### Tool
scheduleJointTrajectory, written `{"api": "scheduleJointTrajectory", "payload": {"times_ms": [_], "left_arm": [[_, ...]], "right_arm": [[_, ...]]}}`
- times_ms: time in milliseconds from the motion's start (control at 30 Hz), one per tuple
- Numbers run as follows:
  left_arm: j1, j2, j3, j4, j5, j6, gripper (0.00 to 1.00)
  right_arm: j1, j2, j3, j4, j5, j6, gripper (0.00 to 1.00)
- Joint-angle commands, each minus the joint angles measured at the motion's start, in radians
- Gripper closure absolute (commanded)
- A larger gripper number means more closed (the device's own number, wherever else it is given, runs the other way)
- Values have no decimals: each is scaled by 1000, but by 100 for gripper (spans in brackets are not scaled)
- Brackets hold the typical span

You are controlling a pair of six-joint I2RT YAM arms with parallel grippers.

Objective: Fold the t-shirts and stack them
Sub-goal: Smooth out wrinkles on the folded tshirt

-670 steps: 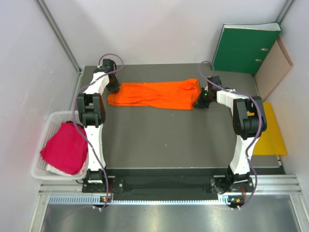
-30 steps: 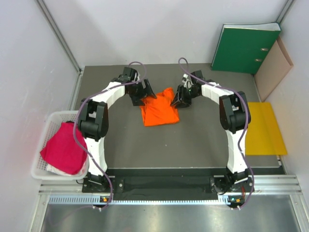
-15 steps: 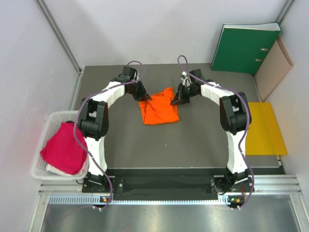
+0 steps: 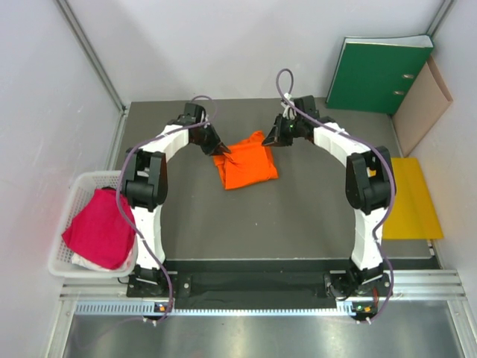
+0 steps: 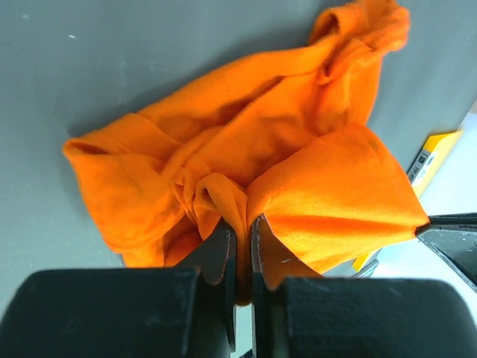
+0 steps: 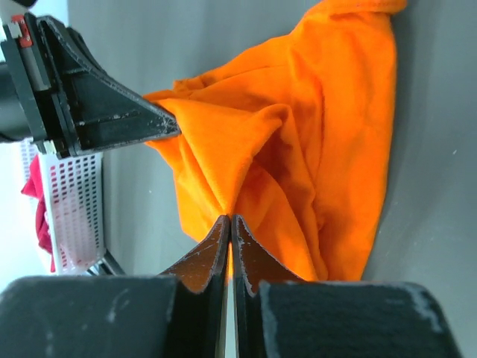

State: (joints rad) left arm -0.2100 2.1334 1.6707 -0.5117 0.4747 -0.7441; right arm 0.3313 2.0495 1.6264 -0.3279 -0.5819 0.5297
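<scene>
The orange t-shirt [image 4: 246, 164] is bunched into a small folded bundle near the back middle of the table, its far edge lifted. My left gripper [image 4: 221, 151] is shut on its left far corner; a fold of orange cloth [image 5: 223, 201] runs down between the jaws. My right gripper [image 4: 270, 140] is shut on the right far corner, pinching a thin edge of the orange t-shirt [image 6: 298, 149]. The left gripper's fingers [image 6: 112, 112] show in the right wrist view. The magenta-pink t-shirt [image 4: 100, 227] lies crumpled in the basket.
A white mesh basket [image 4: 73, 195] stands off the table's left edge. A green binder [image 4: 380, 74] and a tan folder [image 4: 425, 104] lean at the back right. A yellow envelope [image 4: 414, 198] lies at the right edge. Grey table [image 4: 298, 216] stretches in front of the shirt.
Both grippers closed on the orange shirt's far corners within the last second. They then rose, lifting the far edge.
</scene>
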Motion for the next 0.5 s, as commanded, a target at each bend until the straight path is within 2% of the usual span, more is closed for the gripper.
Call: {"api": "scheduleJointTrajectory", "payload": {"times_ms": [0, 167, 233, 267, 300, 333, 367, 400, 467], "left_arm": [[23, 29, 29, 27, 1, -29, 95], [40, 34, 31, -17, -48, -64, 96], [43, 25, 32, -24, -61, -63, 88], [47, 20, 34, -31, -65, -61, 77], [49, 17, 35, -33, -62, -58, 58], [50, 10, 47, -37, -62, -55, 29], [52, 7, 55, -47, -53, -45, 16], [52, 2, 60, -45, -42, -37, 4], [52, -27, 66, -42, -15, -20, 1]], "right_arm": [[12, 64, 96, 67, 46, 9, 100], [21, 204, 220, 53, 100, 18, 100], [31, 265, 265, 32, 126, 18, 99], [34, 284, 304, 15, 145, 18, 97], [37, 305, 329, -3, 152, 16, 88], [43, 346, 357, -29, 163, 15, 81], [49, 365, 407, -83, 174, 10, 76], [49, 377, 423, -103, 180, -2, 66], [60, 368, 417, -126, 209, -17, 57]]}}
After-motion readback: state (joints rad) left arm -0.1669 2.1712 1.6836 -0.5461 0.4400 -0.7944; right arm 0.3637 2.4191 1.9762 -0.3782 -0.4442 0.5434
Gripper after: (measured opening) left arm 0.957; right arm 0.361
